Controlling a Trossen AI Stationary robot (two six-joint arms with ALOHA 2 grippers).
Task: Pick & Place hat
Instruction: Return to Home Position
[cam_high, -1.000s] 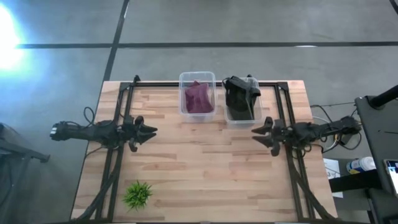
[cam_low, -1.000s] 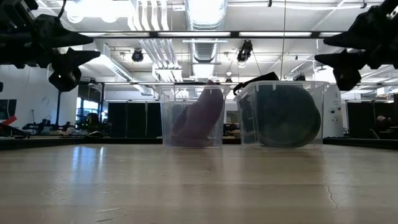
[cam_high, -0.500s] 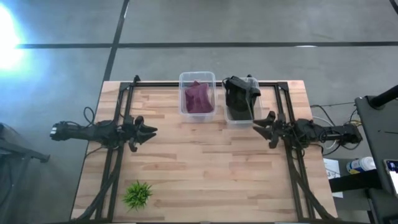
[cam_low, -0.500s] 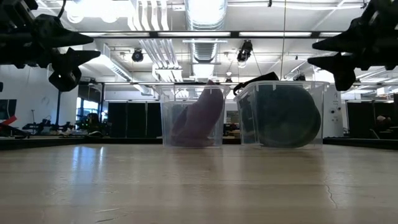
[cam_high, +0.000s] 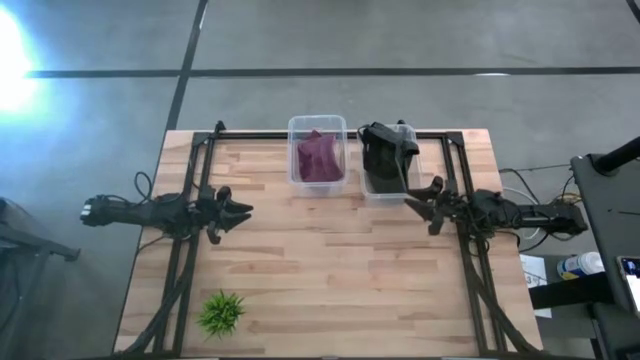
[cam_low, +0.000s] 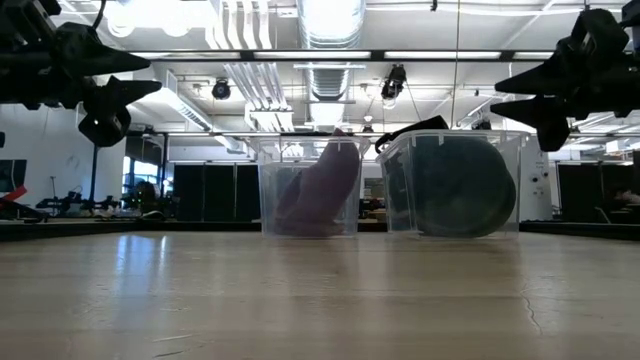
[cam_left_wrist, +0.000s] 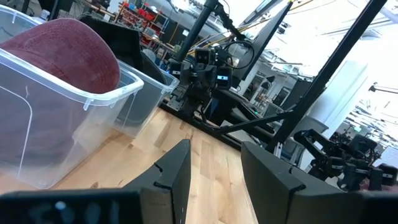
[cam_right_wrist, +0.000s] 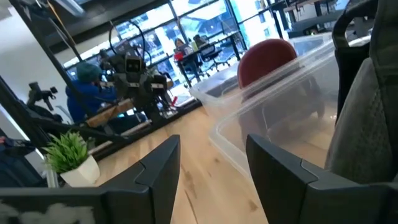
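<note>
A maroon hat (cam_high: 318, 157) sits inside a clear plastic bin (cam_high: 317, 181) at the table's far middle; it also shows in the low view (cam_low: 318, 190), the left wrist view (cam_left_wrist: 65, 50) and the right wrist view (cam_right_wrist: 266, 60). A dark hat (cam_high: 385, 158) fills a second clear bin (cam_high: 387, 192) to its right, its upper part sticking over the bin's far rim. My left gripper (cam_high: 244, 211) hovers open over the table's left side. My right gripper (cam_high: 412, 203) hovers open just in front of the dark hat's bin, high above the tabletop (cam_low: 510, 95).
A small green potted plant (cam_high: 221, 312) stands near the table's near left corner. Black frame rails (cam_high: 465, 190) run along the table's sides and far edge. Bare wooden tabletop (cam_high: 330, 270) spreads between the arms and in front of the bins.
My right gripper has moved toward the table's far edge, closer to the dark hat's bin, while the arm has drawn back a little toward the right. It stays open. The left arm and both hats have kept still.
</note>
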